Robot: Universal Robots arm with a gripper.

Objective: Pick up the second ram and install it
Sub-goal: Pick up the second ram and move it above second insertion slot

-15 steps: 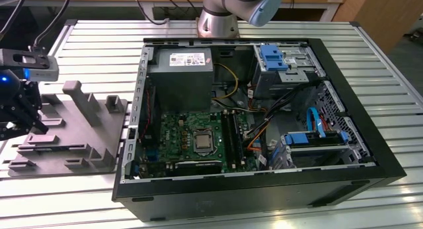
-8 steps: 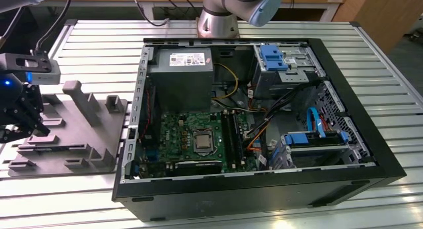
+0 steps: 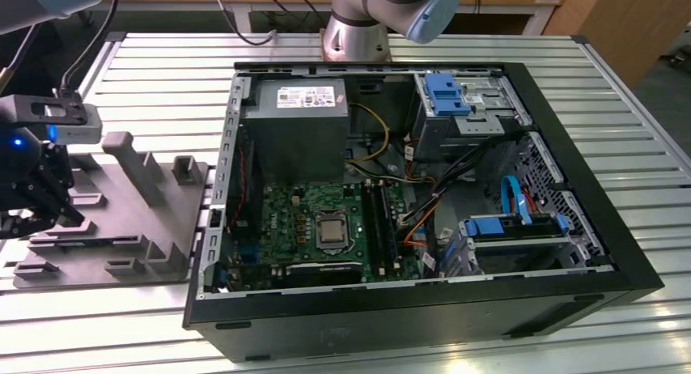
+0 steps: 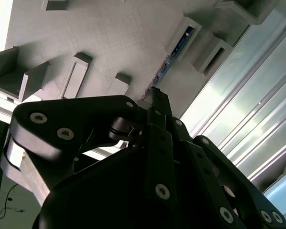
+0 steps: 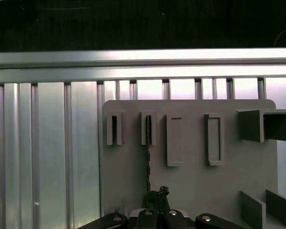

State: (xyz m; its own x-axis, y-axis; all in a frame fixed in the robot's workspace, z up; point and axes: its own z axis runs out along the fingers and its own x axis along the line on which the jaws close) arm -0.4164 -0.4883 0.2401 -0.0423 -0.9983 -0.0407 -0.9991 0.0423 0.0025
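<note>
Exterior view had the gripper (image 3: 32, 208) low over a grey holder (image 3: 129, 228) that lay on the slatted metal desk (image 3: 626, 147), at the exterior view's left. To the exterior view's right of the holder, an open black computer case (image 3: 357, 325) lay on its side with its green motherboard (image 3: 291, 220) and long black memory slots (image 3: 378, 220) exposed. The gripper was well apart from the case.

The second ram (image 4: 174, 55) stood on edge in the holder (image 4: 109, 38), seated in one of the narrow raised slots, its bluish-green board running from that slot toward the gripper (image 4: 155, 95). In the first wrist view the ram (image 5: 148, 157) showed edge-on as a thin dark line crossing the holder (image 5: 190, 181), with the desk (image 5: 52, 143) beyond.

In both wrist views the gripper's fingers were drawn together into a single narrow tip. That tip (image 5: 159, 193) sat just beside the near end of the ram. Whether it touched the board could not be told, and no part of the ram appeared between the fingers. The ram was in the holder, not in the case.
</note>
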